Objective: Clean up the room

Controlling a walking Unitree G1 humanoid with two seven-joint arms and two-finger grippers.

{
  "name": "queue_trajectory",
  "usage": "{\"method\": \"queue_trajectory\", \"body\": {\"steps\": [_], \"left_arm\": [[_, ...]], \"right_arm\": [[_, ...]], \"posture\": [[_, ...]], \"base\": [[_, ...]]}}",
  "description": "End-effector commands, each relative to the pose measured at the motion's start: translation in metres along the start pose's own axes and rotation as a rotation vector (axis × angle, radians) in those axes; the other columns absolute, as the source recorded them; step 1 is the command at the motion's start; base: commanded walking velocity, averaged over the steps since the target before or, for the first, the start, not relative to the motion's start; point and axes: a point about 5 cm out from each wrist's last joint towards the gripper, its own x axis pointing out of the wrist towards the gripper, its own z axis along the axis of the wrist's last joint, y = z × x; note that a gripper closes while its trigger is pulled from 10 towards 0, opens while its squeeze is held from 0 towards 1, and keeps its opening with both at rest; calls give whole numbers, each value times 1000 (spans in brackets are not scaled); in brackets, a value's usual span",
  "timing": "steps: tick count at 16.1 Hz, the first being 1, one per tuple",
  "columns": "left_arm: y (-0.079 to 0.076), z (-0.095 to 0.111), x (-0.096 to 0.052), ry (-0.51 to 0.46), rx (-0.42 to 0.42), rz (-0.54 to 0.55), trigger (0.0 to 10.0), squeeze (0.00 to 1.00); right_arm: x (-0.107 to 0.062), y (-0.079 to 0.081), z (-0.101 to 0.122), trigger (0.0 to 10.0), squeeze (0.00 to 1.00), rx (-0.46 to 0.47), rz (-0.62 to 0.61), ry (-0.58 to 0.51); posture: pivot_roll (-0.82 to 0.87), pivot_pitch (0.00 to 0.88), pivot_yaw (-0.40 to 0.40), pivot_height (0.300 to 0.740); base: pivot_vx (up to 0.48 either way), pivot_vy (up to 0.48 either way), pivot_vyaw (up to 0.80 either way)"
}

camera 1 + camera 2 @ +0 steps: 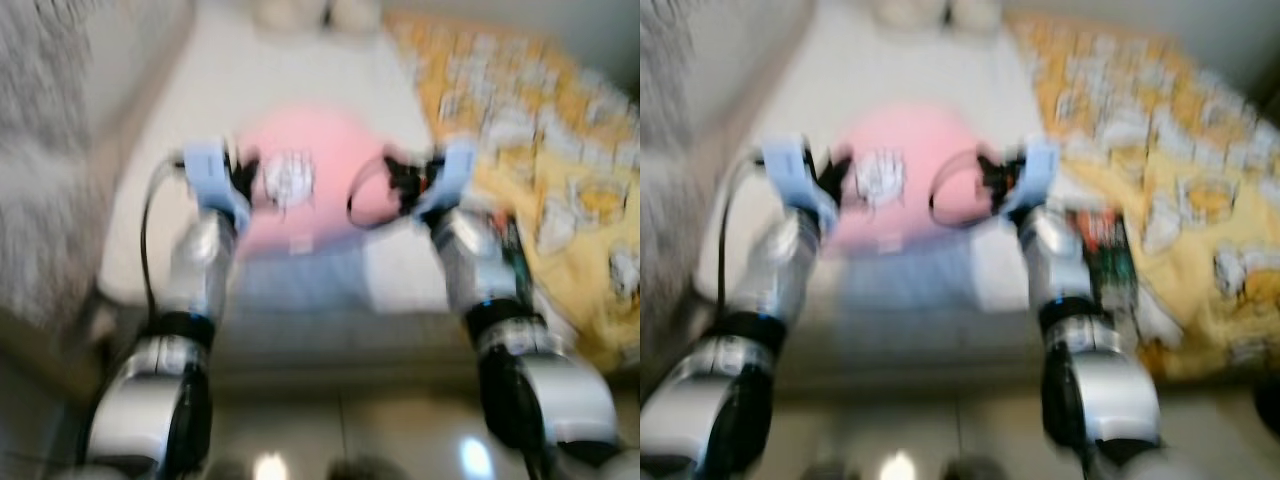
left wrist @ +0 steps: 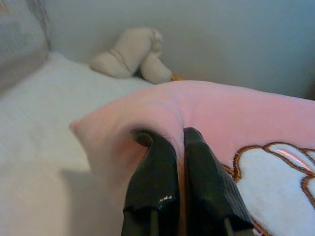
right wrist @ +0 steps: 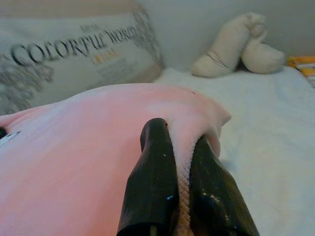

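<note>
While the pillow (image 1: 300, 190) spans mid-frame crosswise, the left gripper (image 2: 183, 162) pinches its left edge and the right gripper (image 3: 183, 167) its right. Both are clamped tight on fabric, equally near.

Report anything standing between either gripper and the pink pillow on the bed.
Nothing does. The left gripper and the right gripper are each pinched shut on an edge of the soft pink pillow with white embroidery, held over the white bed.

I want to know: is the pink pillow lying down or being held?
Held. The left claw and right claw each pinch an edge of the pink pillow.
</note>
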Motion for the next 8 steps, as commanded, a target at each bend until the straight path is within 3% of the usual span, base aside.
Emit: {"method": "queue_trajectory", "body": {"steps": [1, 8], "left_arm": [[11, 16, 2, -57, 17, 29, 0, 0], [9, 20, 6, -53, 49, 18, 0, 0]], "right_arm": [[5, 6, 8, 0, 0, -3, 18, -34], [5, 6, 7, 0, 0, -8, 23, -37]], "posture": [[26, 0, -67, 740], [21, 0, -63, 740]], "base": [[300, 375, 0], [320, 358, 0]]}}
